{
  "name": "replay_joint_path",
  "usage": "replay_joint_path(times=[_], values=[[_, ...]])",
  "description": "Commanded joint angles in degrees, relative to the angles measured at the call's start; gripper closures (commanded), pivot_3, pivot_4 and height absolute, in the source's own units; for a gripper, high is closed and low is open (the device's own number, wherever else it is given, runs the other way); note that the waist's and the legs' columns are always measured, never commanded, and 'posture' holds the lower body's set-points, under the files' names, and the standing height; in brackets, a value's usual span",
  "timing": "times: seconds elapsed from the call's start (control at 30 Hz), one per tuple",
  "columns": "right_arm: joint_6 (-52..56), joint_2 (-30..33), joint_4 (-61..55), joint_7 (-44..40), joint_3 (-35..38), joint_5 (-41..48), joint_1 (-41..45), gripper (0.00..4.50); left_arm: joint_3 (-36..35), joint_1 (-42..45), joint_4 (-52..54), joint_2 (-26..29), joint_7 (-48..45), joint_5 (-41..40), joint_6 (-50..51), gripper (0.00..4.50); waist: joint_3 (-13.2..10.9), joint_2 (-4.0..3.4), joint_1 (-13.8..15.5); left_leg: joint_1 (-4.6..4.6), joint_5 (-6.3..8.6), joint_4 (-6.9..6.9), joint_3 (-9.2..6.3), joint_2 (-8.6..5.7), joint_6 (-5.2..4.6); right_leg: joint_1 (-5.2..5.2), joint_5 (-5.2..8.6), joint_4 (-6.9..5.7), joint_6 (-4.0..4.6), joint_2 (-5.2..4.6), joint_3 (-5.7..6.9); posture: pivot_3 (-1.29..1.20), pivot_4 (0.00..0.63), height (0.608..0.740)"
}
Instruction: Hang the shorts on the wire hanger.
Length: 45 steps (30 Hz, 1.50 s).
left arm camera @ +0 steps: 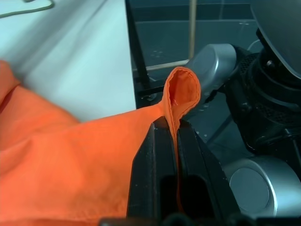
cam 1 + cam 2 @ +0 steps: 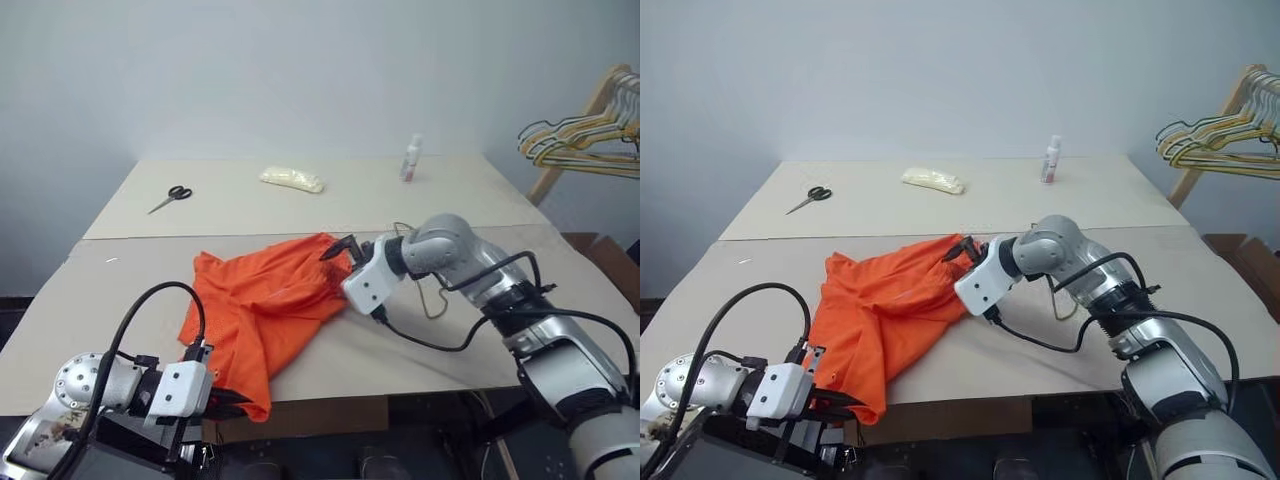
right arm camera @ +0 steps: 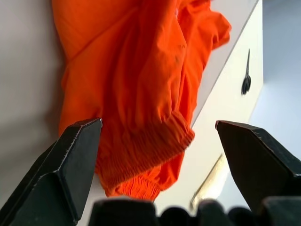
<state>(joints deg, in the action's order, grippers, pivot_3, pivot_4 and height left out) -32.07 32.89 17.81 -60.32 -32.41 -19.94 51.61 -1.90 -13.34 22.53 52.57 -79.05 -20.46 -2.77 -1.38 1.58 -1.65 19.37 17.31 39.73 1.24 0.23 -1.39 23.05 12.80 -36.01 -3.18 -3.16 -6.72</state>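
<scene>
The shorts (image 2: 265, 310) are bright orange soft fabric, crumpled into a loose heap on the beige tabletop (image 2: 120, 290), near its front edge and left of centre. One corner of the cloth trails down over the front edge. The right wrist view shows a gathered, ribbed elastic band (image 3: 150, 150) along one end of the garment. The surface is creased and folded on itself; the full outline cannot be made out.

The wire hanger (image 2: 432, 295) shows as a thin wire loop lying on the tabletop just beside the right forearm, partly hidden by it. Whether it touches the shorts cannot be told.

The left gripper (image 2: 228, 400) is at the front edge of the tabletop with its fingers (image 1: 188, 160) closed tight on a fold of the shorts' hem, which bulges up in a small loop past the fingertips.

The right gripper (image 2: 342, 250) is poised at the far right end of the heap, over the gathered band. Its fingers (image 3: 70, 165) stand wide apart and hold nothing; the cloth lies between and beyond them, and contact cannot be confirmed.

Further back lie scissors (image 2: 172, 197), a pale yellowish packet (image 2: 291, 179) and a small bottle (image 2: 411, 158). Bunched hangers (image 2: 580, 140) hang at the right.
</scene>
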Motion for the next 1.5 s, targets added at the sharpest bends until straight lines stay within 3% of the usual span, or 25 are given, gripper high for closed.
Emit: replay_joint_path(times=[0.03,0.3,0.33,0.47,0.63,0.77,0.93,1.13,1.33,1.5], values=[[-1.93,-3.11,3.71,-0.14,-0.64,-0.91,4.09,0.00,0.30,1.55,0.31,0.81,-0.53,-0.63,-0.72,4.48,0.00,0.00,-0.59,-0.02,0.00,0.00,0.00,0.02,0.00,0.00,0.01,-0.02,0.01,0.01,0.00,0.05,0.000,0.740],[-4.08,-7.63,13.92,2.09,-2.48,-5.48,7.97,0.00,-0.09,0.98,4.37,1.86,0.54,-1.63,2.32,4.48,-0.04,-0.05,-0.97,-0.02,0.00,-0.03,-0.46,0.10,0.00,0.05,0.03,-0.10,0.05,0.06,0.02,0.08,0.000,0.740],[-4.45,-7.79,14.81,1.94,-2.56,-5.63,8.30,0.18,-0.28,1.03,5.03,2.04,0.74,-1.94,3.01,4.50,-0.04,-0.06,-0.97,-0.03,0.00,-0.03,-0.48,0.09,0.00,0.05,0.03,-0.10,0.06,0.06,0.03,0.08,0.000,0.740],[-6.47,-7.68,17.98,2.66,-3.29,-7.96,9.45,1.24,-0.85,2.42,7.27,2.81,1.79,-3.22,6.21,4.50,-0.06,-0.08,-0.86,-0.02,0.00,-0.04,-0.60,0.09,0.00,0.04,0.05,-0.11,0.09,0.05,0.13,0.08,0.000,0.740],[-6.35,-6.24,17.54,1.14,-2.01,-7.72,9.35,3.01,-1.57,4.05,8.37,3.63,2.73,-4.97,9.53,4.50,-0.09,-0.13,-0.88,-0.03,0.00,-0.05,-0.70,0.09,0.01,0.04,0.08,-0.18,0.15,0.09,0.19,0.08,0.000,0.740],[-4.72,-1.39,10.49,-1.64,0.34,-5.27,6.77,4.41,-3.59,5.61,6.79,3.12,4.16,-7.46,11.99,4.50,-0.26,-0.28,-0.68,0.00,0.00,-0.05,-0.76,0.08,0.01,0.04,0.09,-0.17,0.16,0.10,0.24,0.07,0.000,0.740],[1.85,8.69,-8.62,-8.69,4.23,2.35,-3.54,4.46,-6.08,6.86,4.22,2.29,4.25,-11.55,14.29,4.50,-0.28,-0.28,-0.03,0.09,0.00,-0.08,-0.98,0.05,0.00,0.00,0.13,-0.08,0.17,0.05,0.45,0.06,0.000,0.740],[9.84,15.93,-28.93,-7.65,8.31,4.20,-22.57,4.46,-7.18,-0.56,4.80,3.76,-3.40,-16.07,14.87,4.50,-0.31,-0.31,0.06,0.27,0.02,-0.14,-1.03,-0.09,-0.02,0.13,0.27,-0.08,0.20,0.05,0.53,0.04,0.000,0.740],[13.24,18.93,-37.30,-3.39,12.42,2.96,-36.24,4.46,-10.56,-6.99,-0.78,5.12,-11.33,-14.67,10.94,4.50,-0.49,-0.28,0.57,0.00,0.00,-0.03,-0.76,-0.10,0.01,-0.11,0.94,-0.12,0.13,0.06,0.64,0.04,0.000,0.740],[18.48,20.08,-40.05,-3.64,15.06,5.41,-39.66,4.46,-9.60,-3.56,-7.06,4.09,-12.31,-11.50,6.15,4.50,-0.58,-0.16,0.82,-0.17,-0.01,-0.01,-0.70,-0.08,0.02,-0.34,1.01,-0.13,0.11,0.06,0.66,0.04,0.000,0.740]])
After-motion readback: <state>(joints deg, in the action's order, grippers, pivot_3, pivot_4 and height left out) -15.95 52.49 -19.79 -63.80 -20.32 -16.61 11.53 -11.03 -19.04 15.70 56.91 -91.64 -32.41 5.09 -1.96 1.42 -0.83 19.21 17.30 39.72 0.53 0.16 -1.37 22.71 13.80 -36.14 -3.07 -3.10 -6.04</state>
